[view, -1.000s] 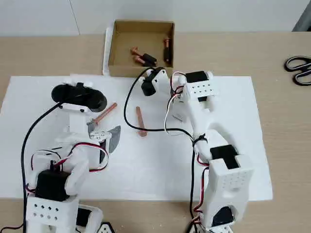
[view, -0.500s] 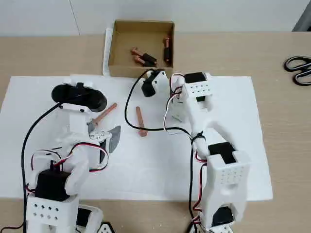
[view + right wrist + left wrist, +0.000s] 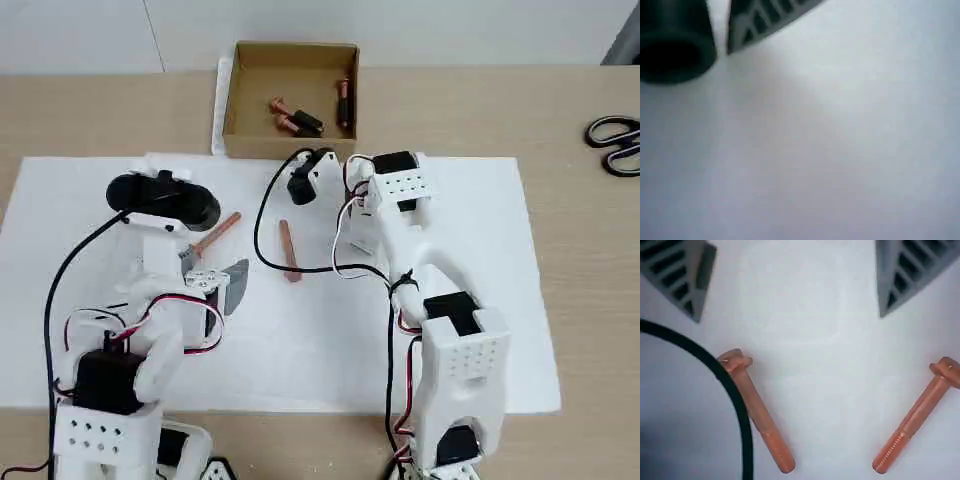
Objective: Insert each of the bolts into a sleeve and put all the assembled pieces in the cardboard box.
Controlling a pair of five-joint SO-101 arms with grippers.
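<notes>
Left gripper [image 3: 790, 310] agape; both bolts [image 3: 757, 412] flat, heads nearest it.

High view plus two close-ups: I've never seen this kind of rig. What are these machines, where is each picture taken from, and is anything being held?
These are robot arms, a left arm and a right arm, at a table. The high view looks down from a fixed camera; each close-up comes from a camera on one arm's wrist. The left gripper is open and empty above a white sheet, where a bolt beside a black cable and a second bolt lie loose. The cardboard box holds more bolts, one in a black sleeve. A second sleeve sits by the right gripper; whether gripped, I cannot tell.
</notes>
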